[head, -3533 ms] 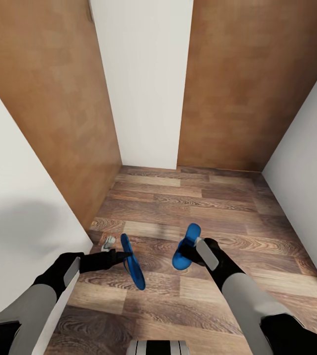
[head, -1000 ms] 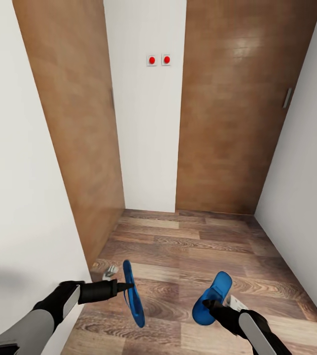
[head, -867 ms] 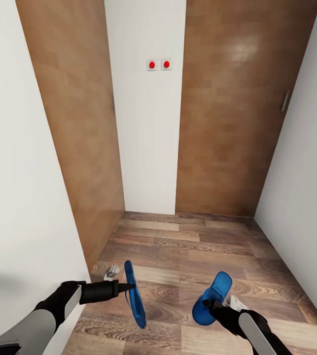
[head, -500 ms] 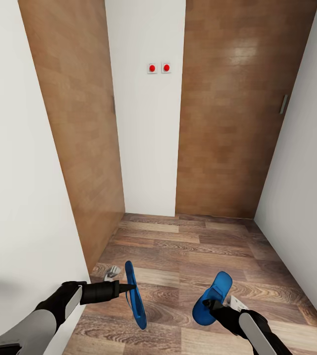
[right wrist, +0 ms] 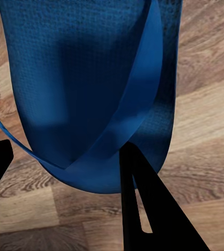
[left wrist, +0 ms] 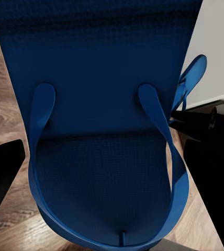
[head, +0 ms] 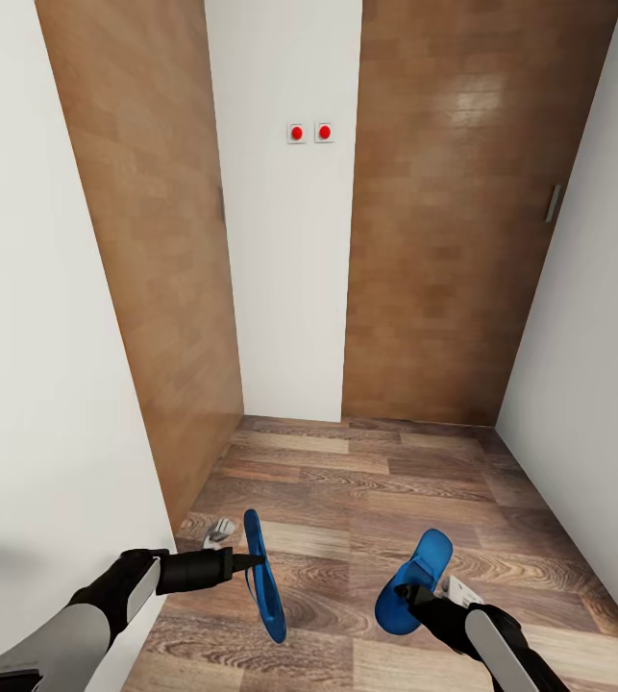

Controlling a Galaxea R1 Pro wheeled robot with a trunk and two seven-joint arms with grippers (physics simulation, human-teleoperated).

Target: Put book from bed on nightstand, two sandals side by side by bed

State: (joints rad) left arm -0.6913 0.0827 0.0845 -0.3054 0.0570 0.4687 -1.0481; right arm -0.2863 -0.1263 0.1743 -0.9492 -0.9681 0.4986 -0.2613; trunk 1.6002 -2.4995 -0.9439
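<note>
I hold one bright blue sandal in each hand above the wood-plank floor. In the head view my left gripper [head: 248, 560] is shut on the edge of the left sandal [head: 263, 577], which hangs on its side. My right gripper [head: 407, 594] is shut on the right sandal [head: 414, 580], footbed facing up. The left wrist view has the left sandal [left wrist: 107, 130] close up, thong straps showing, with the other sandal [left wrist: 191, 78] and the right arm beyond. The right wrist view has the right sandal [right wrist: 91, 89] and a dark finger [right wrist: 143, 204] against it. The bed, book and nightstand are out of view.
I face a narrow corridor end: a white wall panel [head: 284, 288] with two red buttons [head: 309, 132], brown wooden doors at left [head: 155, 288] and right [head: 443, 240]. White walls close in on both sides [head: 20, 336] [head: 597, 336].
Since 3.5 s ago the head view has tilted upward, bringing the red buttons into sight, and the right arm with its sandal has dropped lower. Over the last half second nothing has moved.
</note>
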